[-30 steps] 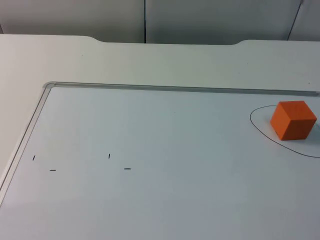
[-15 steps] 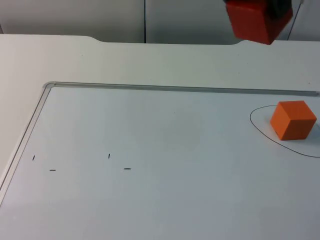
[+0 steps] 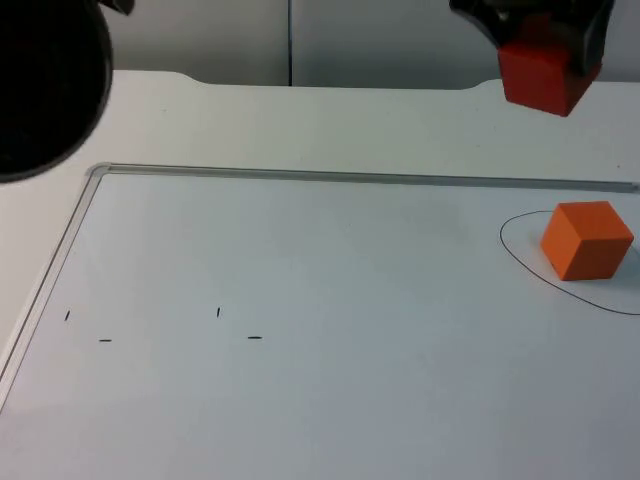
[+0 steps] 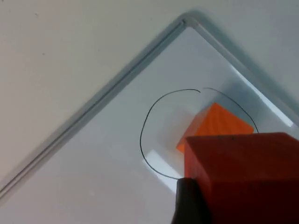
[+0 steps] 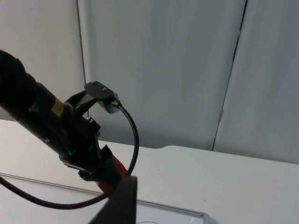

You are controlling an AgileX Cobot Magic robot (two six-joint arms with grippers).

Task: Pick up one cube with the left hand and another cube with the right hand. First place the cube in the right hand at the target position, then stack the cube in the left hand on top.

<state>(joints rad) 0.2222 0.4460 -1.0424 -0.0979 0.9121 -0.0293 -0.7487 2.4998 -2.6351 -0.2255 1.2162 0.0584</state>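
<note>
An orange cube [image 3: 587, 240] rests on the whiteboard inside a hand-drawn black circle [image 3: 516, 258] at the right. My left gripper [image 3: 545, 35] reaches across to the far right and hangs above and behind that cube, shut on a red cube [image 3: 541, 74]. In the left wrist view the red cube [image 4: 245, 175] is close up in the grip, with the orange cube [image 4: 214, 124] and the circle [image 4: 144, 135] on the board beneath it. My right gripper [image 5: 122, 203] waits raised off the table, facing the partition wall and the left arm [image 5: 60, 133].
The whiteboard's metal frame [image 3: 300, 175] runs along the back and the left. Small black pen marks [image 3: 218, 313] lie at the board's left. A black part of the left arm [image 3: 40, 85] looms at the upper left. The grey partition wall [image 3: 350, 40] closes the back.
One second ago no arm was in the top view. The red cube in the left gripper came in at the far right and has moved right and slightly lower. The arm's black body has appeared at upper left.
</note>
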